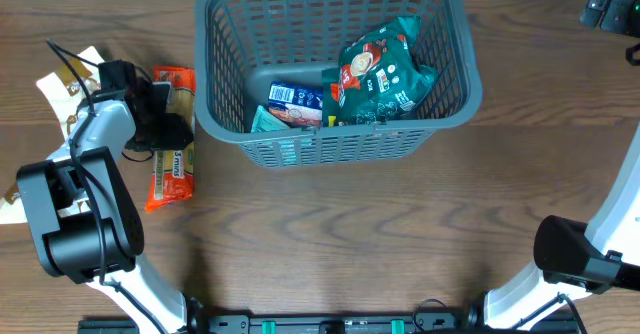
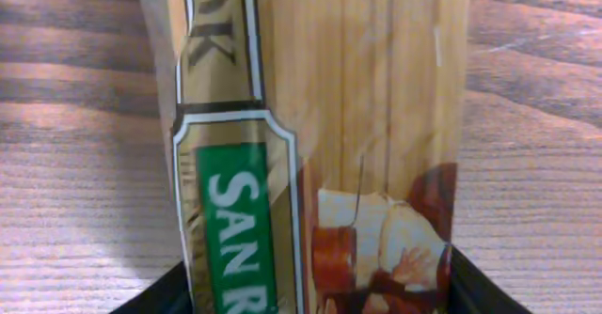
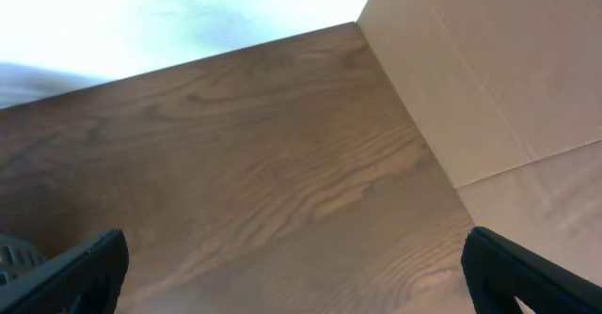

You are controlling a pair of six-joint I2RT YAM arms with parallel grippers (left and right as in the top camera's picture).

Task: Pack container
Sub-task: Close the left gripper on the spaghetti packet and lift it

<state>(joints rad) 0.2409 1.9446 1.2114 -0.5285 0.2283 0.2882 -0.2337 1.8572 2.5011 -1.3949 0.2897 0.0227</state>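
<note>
While my left jaws sit wide over the pasta packet, one on each long edge, the container waits to their right. My right jaws hang wide, far off.

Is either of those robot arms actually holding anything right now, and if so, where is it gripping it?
The left pincer straddles the spaghetti packet around its middle, on the table; whether it is gripping yet cannot be told. The right pincer is open and holds nothing.

A brown wood-grain table — beside it a plain tan cardboard panel (creased), bright glare beyond.
</note>
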